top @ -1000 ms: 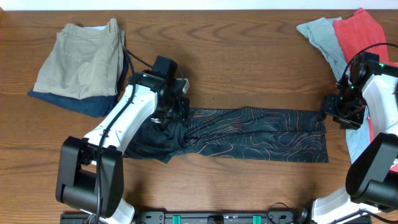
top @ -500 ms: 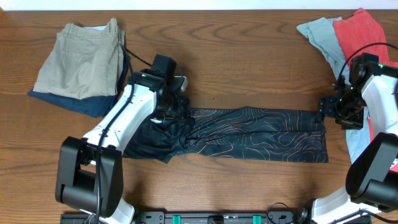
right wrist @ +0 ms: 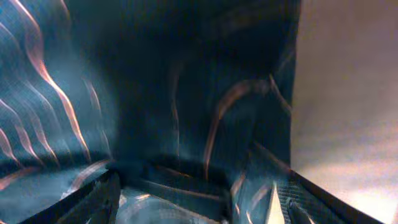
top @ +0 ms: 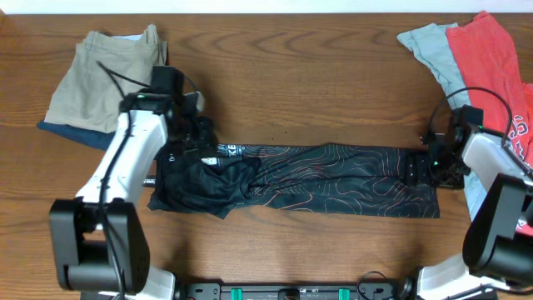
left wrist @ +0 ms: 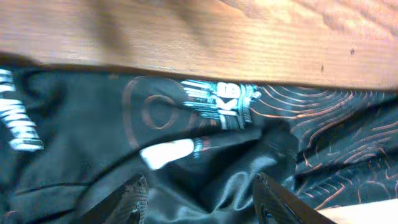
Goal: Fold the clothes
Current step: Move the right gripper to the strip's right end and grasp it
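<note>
The thin black contour-patterned jersey (top: 333, 179) lies stretched across the wooden table (top: 316, 75) with my left gripper (top: 193, 143) and right gripper (top: 423, 169) both spread open over its ends; it looks light, limp and slippery, so I'd pinch its corners.

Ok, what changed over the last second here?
The left claw moved leftward and opened, letting go of the jersey, whose bunched end still lies crumpled. The right claw slid inward onto the jersey's right end, open. Khaki shorts and T-shirts stayed put.
</note>
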Available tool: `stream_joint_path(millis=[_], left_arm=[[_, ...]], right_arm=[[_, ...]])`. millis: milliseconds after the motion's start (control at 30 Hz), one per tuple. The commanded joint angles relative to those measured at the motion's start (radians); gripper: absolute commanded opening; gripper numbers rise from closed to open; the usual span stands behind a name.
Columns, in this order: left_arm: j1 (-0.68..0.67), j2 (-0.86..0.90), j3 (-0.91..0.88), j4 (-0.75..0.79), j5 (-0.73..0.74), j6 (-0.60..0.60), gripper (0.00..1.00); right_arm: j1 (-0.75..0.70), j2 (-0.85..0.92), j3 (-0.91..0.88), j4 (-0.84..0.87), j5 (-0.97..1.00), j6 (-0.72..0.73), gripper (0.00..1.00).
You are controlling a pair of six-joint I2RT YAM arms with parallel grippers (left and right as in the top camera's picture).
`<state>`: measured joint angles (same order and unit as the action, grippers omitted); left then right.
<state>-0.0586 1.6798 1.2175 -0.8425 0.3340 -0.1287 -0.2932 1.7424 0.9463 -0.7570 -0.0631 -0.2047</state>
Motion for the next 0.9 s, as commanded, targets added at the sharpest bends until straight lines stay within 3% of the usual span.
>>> stream_joint_path(millis=[0,67,133,233,333,500,700,867], left_arm=[[0.032,-0.023,-0.003,-0.012,-0.036,-0.004,0.58],[0.045,-0.023,-0.003,-0.017,-0.037,-0.003,0.58],[0.055,-0.023,-0.003,-0.016,-0.037,-0.003,0.58],[0.062,-0.023,-0.003,-0.016,-0.037,-0.003,0.58],[0.062,-0.023,-0.003,-0.017,-0.037,-0.003,0.58],[0.062,-0.023,-0.003,-0.018,-0.037,-0.003,0.58],[0.062,-0.023,-0.003,-0.036,-0.037,-0.003,0.58],[0.062,-0.023,-0.003,-0.043,-0.037,-0.003,0.59]], right_arm=[[-0.008,0.012,-0.081,0.054,-0.112,-0.035,0.78],[-0.007,0.012,-0.105,0.072,-0.129,-0.035,0.73],[-0.007,0.012,-0.112,0.071,-0.147,-0.035,0.62],[-0.007,0.012,-0.111,0.065,-0.150,-0.019,0.23],[-0.007,0.012,-0.108,0.066,-0.145,0.026,0.01],[-0.010,0.011,-0.053,0.021,-0.028,0.103,0.01],[-0.036,0.011,0.153,-0.167,0.218,0.187,0.01],[-0.033,0.011,0.302,-0.280,0.145,0.189,0.01]])
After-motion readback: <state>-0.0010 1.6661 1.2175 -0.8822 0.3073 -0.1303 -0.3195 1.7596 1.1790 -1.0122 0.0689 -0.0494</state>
